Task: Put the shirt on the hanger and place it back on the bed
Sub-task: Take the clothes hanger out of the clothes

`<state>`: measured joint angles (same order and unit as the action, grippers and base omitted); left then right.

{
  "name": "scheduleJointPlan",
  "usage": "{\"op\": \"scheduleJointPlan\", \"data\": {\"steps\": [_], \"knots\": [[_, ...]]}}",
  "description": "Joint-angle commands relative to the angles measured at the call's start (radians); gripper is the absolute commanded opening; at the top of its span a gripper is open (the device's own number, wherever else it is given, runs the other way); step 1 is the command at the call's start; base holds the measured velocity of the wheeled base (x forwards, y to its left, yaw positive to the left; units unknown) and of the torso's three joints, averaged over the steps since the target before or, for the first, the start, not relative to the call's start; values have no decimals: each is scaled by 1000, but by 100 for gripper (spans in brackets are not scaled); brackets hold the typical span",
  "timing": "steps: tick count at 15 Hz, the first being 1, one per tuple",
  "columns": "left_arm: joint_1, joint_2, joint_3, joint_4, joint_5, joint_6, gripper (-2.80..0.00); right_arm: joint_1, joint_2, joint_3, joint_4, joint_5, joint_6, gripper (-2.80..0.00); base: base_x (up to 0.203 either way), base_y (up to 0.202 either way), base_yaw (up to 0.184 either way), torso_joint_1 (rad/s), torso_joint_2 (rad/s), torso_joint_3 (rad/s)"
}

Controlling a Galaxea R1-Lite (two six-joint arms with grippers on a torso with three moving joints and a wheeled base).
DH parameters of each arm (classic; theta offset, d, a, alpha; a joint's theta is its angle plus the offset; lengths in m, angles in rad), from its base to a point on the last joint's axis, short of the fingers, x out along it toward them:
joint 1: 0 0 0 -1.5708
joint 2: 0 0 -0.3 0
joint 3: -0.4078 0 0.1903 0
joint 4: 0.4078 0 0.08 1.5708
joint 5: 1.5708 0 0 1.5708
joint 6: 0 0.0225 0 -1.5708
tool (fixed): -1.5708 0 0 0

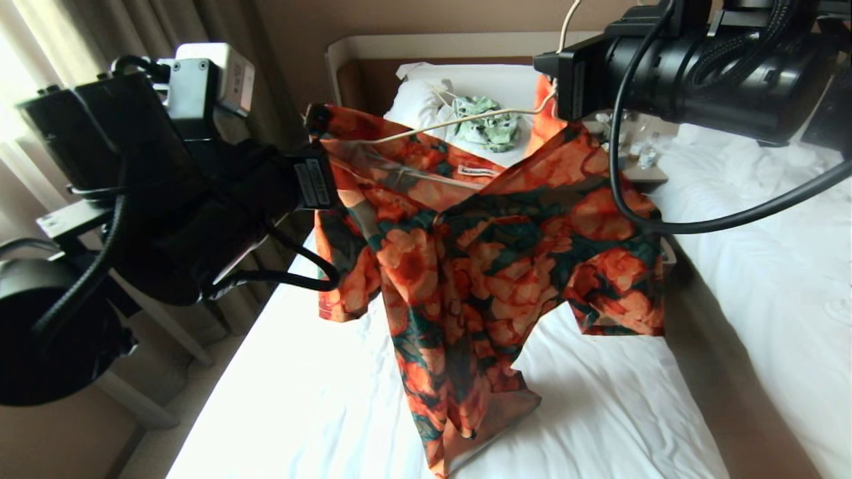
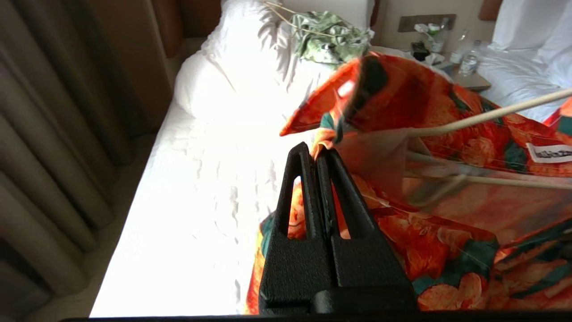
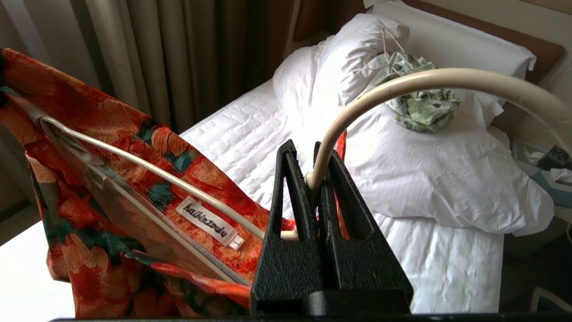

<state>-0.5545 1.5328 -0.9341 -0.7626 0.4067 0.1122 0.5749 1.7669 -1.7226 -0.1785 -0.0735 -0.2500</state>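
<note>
Head view: shirt [image 1: 492,266] held up over the bed [image 1: 599,399].
Left end effector [image 2: 318,154] at 9 o'clock pinches cloth; right end effector [image 3: 313,179] at 1 o'clock clamps the hanger [image 3: 402,85].

A: We note the shirt [image 1: 492,253] pinched in the black left claw [image 2: 318,154]: big orange flowers on dark green, its inside a pale peach just beside the fingers.

B: We log the hanger [image 3: 402,87] in the black right claw [image 3: 310,176] as cream-white. A white label [image 3: 209,222] with black script sits beside that claw.

A: Beyond both claws, we record a white sheet on the bed [image 1: 319,399] and a pale green-and-white patterned garment [image 1: 489,123] on the white duvet [image 3: 429,174].

B: Headboard [image 3: 543,47] dark brown; curtains [image 2: 58,134] dull beige.
</note>
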Motion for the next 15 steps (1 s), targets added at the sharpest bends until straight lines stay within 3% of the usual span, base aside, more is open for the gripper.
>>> {"op": "scheduleJointPlan", "data": {"steps": [1,10,11,13,15], "knots": [[69,-1,36,-5,-32,-10,-280,0,22,-2,-2,-3,-2,-280,0,0,0,0,0,0],[83,76,172,-41,-108,-92,-280,-1,150,-13,-66,-5,-1,-280,0,0,0,0,0,0],[83,108,192,-89,-117,-92,0,0,179,-23,-83,-10,-1,-280,0,0,0,0,0,0],[88,169,228,-224,-119,-88,0,6,225,-55,-91,-33,0,-280,0,0,0,0,0,0],[99,179,265,-248,-129,-89,0,11,248,-71,-91,-35,0,-280,0,0,0,0,0,0]]}}
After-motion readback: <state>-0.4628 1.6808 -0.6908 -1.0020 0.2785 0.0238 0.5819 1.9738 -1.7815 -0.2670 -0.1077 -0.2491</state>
